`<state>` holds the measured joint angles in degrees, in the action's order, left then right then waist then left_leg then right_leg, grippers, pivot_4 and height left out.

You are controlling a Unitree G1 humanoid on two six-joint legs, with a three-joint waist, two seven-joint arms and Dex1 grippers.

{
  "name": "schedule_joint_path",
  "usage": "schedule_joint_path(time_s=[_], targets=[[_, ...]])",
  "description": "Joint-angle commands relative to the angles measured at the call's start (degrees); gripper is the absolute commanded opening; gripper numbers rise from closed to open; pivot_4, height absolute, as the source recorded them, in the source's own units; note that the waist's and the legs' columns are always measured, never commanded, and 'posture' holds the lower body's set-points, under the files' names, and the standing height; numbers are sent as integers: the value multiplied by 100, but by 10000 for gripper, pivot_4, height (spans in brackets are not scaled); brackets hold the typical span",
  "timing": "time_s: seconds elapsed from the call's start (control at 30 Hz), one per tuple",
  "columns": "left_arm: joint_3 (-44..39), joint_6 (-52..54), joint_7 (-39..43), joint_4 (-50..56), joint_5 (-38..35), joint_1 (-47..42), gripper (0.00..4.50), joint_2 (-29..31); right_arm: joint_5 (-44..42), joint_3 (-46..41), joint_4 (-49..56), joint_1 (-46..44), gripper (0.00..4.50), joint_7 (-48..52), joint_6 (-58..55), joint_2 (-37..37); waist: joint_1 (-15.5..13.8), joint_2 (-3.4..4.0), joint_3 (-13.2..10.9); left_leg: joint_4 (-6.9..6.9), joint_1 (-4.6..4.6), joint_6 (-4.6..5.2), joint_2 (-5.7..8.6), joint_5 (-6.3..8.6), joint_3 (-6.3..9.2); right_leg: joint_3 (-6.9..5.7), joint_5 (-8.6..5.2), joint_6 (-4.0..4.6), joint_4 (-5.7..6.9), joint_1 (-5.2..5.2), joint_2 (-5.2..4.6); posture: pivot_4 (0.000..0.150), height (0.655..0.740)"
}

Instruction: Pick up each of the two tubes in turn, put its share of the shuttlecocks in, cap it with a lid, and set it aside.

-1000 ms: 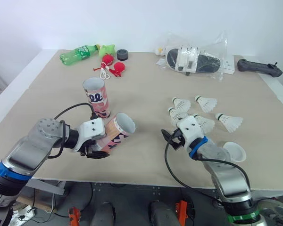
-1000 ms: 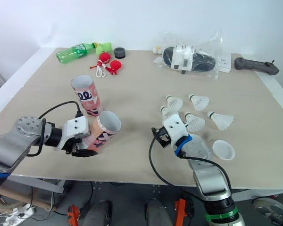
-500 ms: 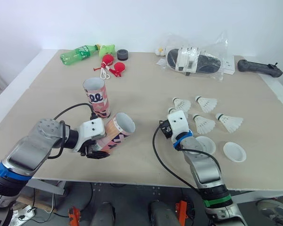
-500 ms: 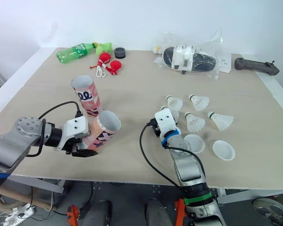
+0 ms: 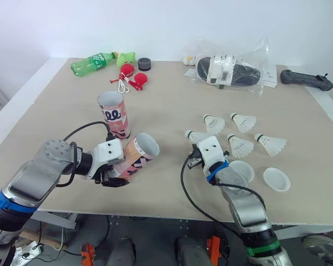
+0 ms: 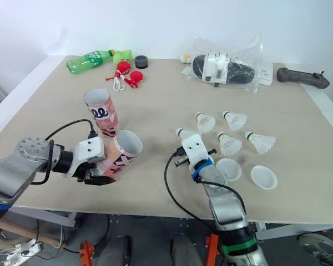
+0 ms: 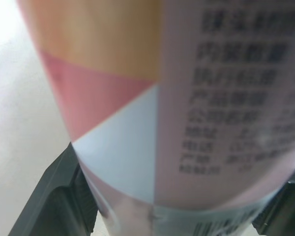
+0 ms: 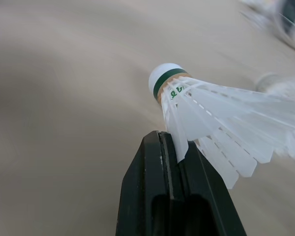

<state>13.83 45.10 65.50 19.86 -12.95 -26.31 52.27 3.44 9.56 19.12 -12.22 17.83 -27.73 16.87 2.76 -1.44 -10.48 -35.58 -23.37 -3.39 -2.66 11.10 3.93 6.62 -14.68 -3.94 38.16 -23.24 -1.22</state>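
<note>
Shuttlecock [image 8: 211, 108] in low right tool [image 8: 173, 142]

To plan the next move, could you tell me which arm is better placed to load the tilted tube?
Right: the right gripper pinches a shuttlecock by its feathers, while the left gripper is shut on the tube.

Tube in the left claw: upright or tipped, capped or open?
Tipped and open. The tube leans steeply in the left claw, and its round mouth shows with no lid on it.
</note>
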Motion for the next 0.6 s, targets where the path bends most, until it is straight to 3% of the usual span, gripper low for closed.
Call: schedule_joint_path(time_s=[0.03, 0.23, 0.33, 0.6], targets=[[210, 39, 28, 53, -41, 120, 32664, -20, -716, -198, 992, -88, 795, 863, 95, 333, 1, -1, 0, 0, 1, 0, 0, 0, 0, 0, 1, 1, 0, 1, 0, 1500, 7400], [227, 27, 45, 45, -44, 125, 32664, -21, -1839, -790, 1510, -562, 795, 1786, 69, 885, 0, -3, 1, -3, 2, 0, -1, 0, 0, -1, -4, 10, 0, 2, 1, 1500, 7400], [257, 18, 58, 16, -35, 108, 32664, -41, -2487, -954, 1657, -1315, 795, 2459, -80, 1326, 4, 6, -4, -1, 0, 0, 0, 0, 1, -3, -1, 4, 0, 1, 0, 1500, 7400], [261, 26, 51, 46, -32, 129, 32664, -30, -2327, -393, 1412, -1693, 795, 3549, 277, 2414, -14, -7, 4, 2, -1, -1, 2, 1, 7, -14, -14, 3, -2, 6, -6, 1500, 7400]])
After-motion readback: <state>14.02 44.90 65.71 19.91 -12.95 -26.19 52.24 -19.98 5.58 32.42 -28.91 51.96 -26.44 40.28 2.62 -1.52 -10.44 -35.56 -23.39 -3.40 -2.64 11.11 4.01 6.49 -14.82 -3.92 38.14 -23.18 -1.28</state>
